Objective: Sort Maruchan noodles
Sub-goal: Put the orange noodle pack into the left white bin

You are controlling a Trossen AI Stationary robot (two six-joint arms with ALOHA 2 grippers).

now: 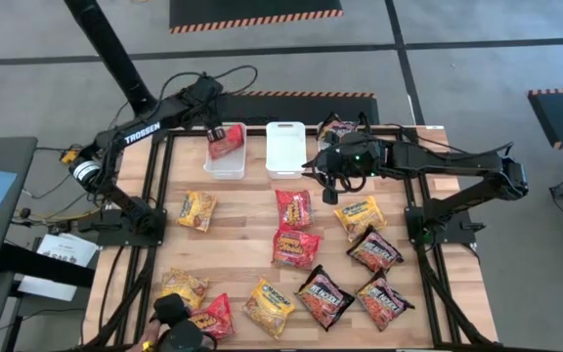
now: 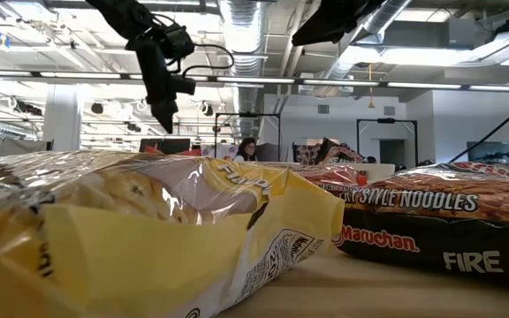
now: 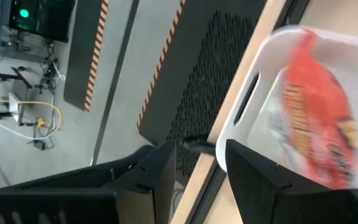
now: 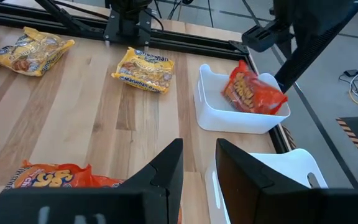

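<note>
The step in hand looks like the end of a drop-off: the left claw hangs over the far-left white tub, its fingers apart with nothing between them, and a red packet lies tilted in that tub, clear of the fingers in the left wrist view. The right claw hovers over the table just in front of the middle tub, fingers parted and holding nothing; a third tub behind it is mostly hidden by the arm and seems to hold a packet. The remaining Maruchan noodles are unsorted and spread across the table: a yellow packet on the left, two red packets near the centre, another yellow packet and a dark packet to the right, and more along the near edge. The next move probably calls for the left arm to lift away and reach for another packet, perhaps the nearby yellow one, while the right claw descends on a packet close below it.
</note>
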